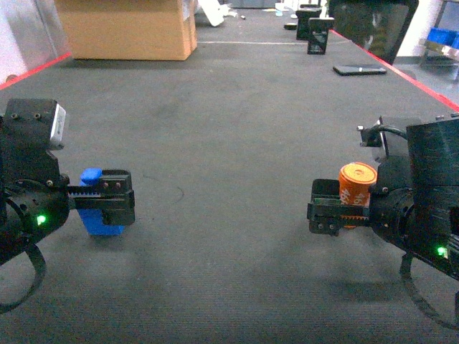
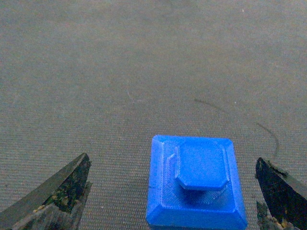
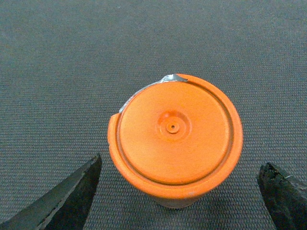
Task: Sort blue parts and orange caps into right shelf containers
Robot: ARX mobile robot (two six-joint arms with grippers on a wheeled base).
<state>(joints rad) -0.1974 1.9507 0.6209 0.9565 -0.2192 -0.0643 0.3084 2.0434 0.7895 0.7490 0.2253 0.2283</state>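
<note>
Grippers both low over dark grey carpet-like floor [image 1: 237, 143], one on each side of head view. Left gripper [image 1: 107, 199] jaws spread wide around blue part [image 1: 97, 215], not touching it; left wrist view shows the part [image 2: 196, 187] as a square block with bevelled edges and a raised knob on top, sitting on the floor between the two black fingers [image 2: 57, 191], nearer the right-hand one, gaps on both sides. Right gripper [image 1: 331, 209] also spread, orange cap [image 1: 356, 183] standing between its jaws; right wrist view shows round cap [image 3: 175, 139] from above, small dimple at centre, bit of silvery tape at upper rim, fingers [image 3: 67, 196] clear of it on either side. Nothing grasped by either gripper. Background of head view: cardboard box [image 1: 129, 27] far left, flat black phone-like object [image 1: 358, 69] far right, red line [image 1: 401, 72] along floor edge, blue crates [image 1: 441, 37] partly visible at far right edge, well apart from both grippers
</note>
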